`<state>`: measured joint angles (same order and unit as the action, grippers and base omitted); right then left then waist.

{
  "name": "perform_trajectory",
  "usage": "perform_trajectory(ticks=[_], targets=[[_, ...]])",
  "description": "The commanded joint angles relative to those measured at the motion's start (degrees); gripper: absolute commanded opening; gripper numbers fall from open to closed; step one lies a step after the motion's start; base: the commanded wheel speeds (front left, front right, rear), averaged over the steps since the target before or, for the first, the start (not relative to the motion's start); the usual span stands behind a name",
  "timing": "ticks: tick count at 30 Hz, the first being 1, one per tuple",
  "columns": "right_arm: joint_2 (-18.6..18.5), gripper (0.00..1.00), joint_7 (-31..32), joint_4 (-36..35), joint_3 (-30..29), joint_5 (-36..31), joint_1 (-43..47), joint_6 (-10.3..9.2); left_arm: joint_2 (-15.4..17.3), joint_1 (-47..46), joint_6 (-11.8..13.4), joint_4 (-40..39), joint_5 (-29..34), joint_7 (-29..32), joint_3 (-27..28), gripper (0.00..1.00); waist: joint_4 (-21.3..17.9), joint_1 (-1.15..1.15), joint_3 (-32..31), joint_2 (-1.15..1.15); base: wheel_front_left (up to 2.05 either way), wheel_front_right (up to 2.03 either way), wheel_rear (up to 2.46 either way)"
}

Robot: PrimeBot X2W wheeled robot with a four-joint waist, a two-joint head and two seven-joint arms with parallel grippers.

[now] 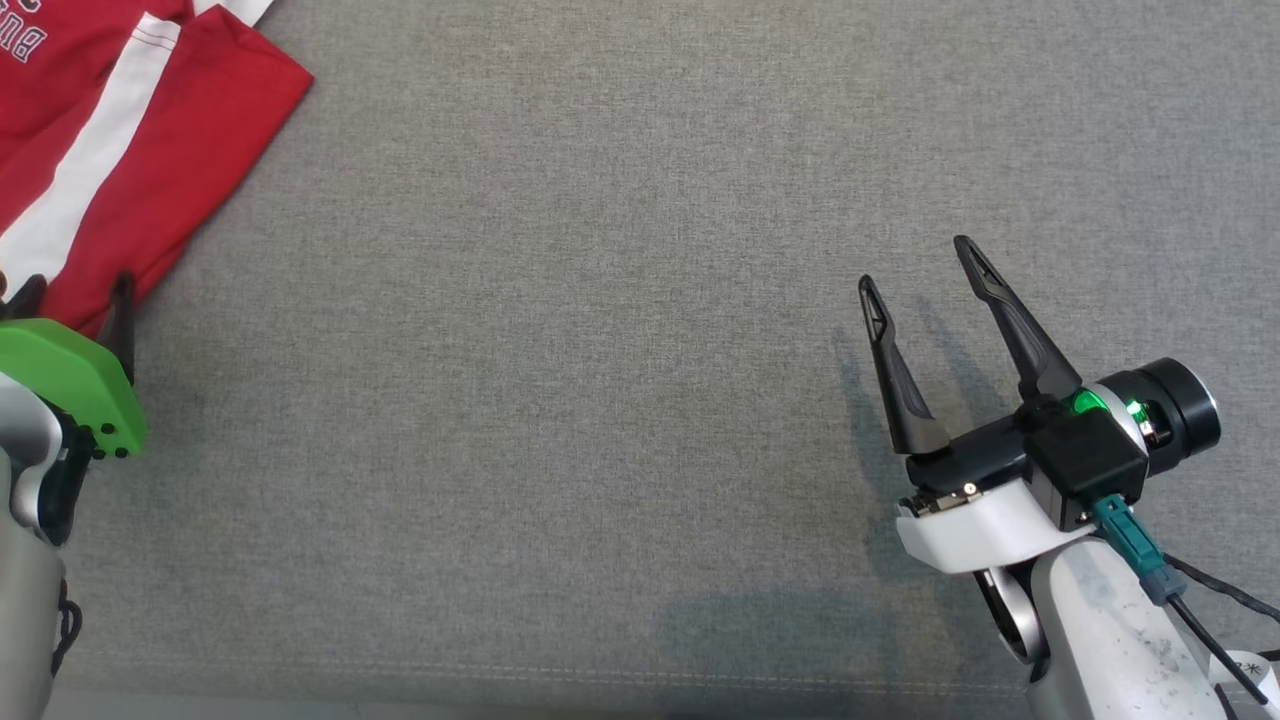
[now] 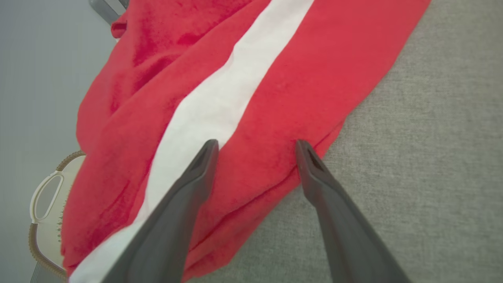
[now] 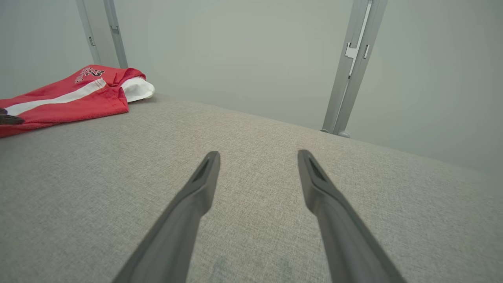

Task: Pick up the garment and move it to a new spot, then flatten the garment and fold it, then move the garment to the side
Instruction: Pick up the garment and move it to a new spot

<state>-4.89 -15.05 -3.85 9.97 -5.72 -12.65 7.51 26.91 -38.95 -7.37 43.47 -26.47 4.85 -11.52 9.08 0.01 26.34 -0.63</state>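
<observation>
Your left end effector (image 1: 72, 290) sits at the worktop's (image 1: 600, 350) left edge, its wrist under a green cover. Its fingers are spread and point at the near end of the garment (image 1: 150, 150). In the left wrist view the end effector (image 2: 256, 145) has one tip over the white stripe and the other at the red hem of the garment (image 2: 275, 78); you cannot tell whether they touch the cloth. The garment lies at the far left corner, red with a white band. Your right end effector (image 1: 917, 265) hangs over bare worktop towards the near right corner, fingers spread wide with nothing between them and angled at the far edge, its pale forearm rising from that corner.
</observation>
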Motion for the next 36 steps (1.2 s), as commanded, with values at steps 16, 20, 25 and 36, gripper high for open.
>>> perform_trajectory(ticks=[16,20,25,36], targets=[[-0.6,1.00,0.6,-2.8,0.2,-0.9,0.4,-0.04,0.5,-5.8,0.3,9.6,-1.4,-4.8,-2.3,0.00,-0.5,-0.01,0.7,0.63,0.00,0.00,0.00],[-0.3,1.00,0.5,-2.5,0.0,-0.8,0.3,-0.04,1.3,-7.1,0.1,10.3,-1.0,-7.2,-3.3,0.00,-0.4,-0.01,0.4,0.63,0.00,0.00,0.00],[0.3,1.00,0.2,-1.5,-0.3,-0.1,0.0,-0.04,2.4,-8.5,0.0,9.4,-0.4,-9.9,-4.8,0.00,-0.2,-0.01,-0.8,0.63,0.00,0.00,0.00],[1.7,1.00,-0.2,0.6,-1.9,1.7,-0.1,-0.04,6.8,-11.5,-0.1,1.1,0.7,-10.4,-12.5,0.00,-2.2,-0.01,-6.8,0.63,0.00,0.00,0.00]])
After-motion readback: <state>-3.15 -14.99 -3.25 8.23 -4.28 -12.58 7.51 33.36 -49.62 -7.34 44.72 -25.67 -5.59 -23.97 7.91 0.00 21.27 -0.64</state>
